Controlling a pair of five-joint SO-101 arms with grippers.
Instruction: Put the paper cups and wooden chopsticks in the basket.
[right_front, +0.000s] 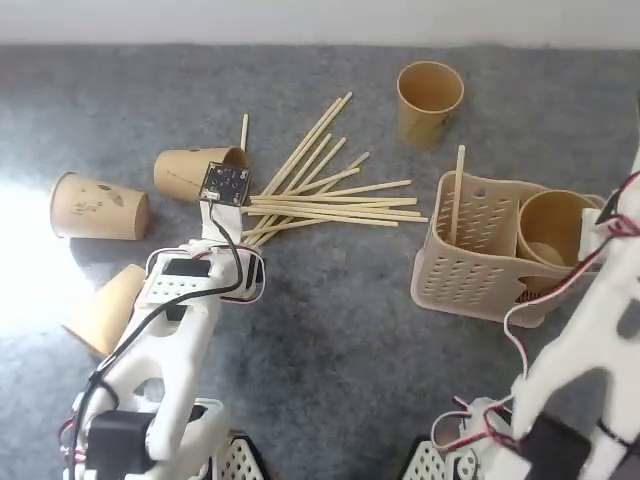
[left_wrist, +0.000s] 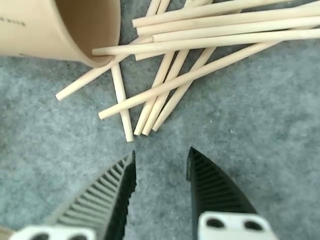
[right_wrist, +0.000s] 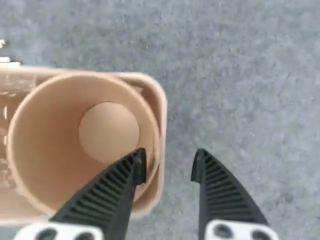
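The grey mat (right_front: 340, 340) spreads wide. At 3 o'clock sits the basket (right_front: 465, 270), a paper cup (right_front: 555, 225) standing in one compartment and a single chopstick (right_front: 458, 195) upright in the other. Over that cup's rim hangs the right gripper (right_wrist: 170, 155), jaws parted, holding nothing. The left gripper (left_wrist: 162, 155) hovers at centre, jaws apart and empty, just short of the chopstick pile (right_front: 340, 208). One upright cup (right_front: 428, 100) stands at 1 o'clock. There's a tipped cup (right_front: 97, 207) at 9, another tipped cup (right_front: 190, 172) at 10 and a third tipped cup (right_front: 108, 305) at 8.
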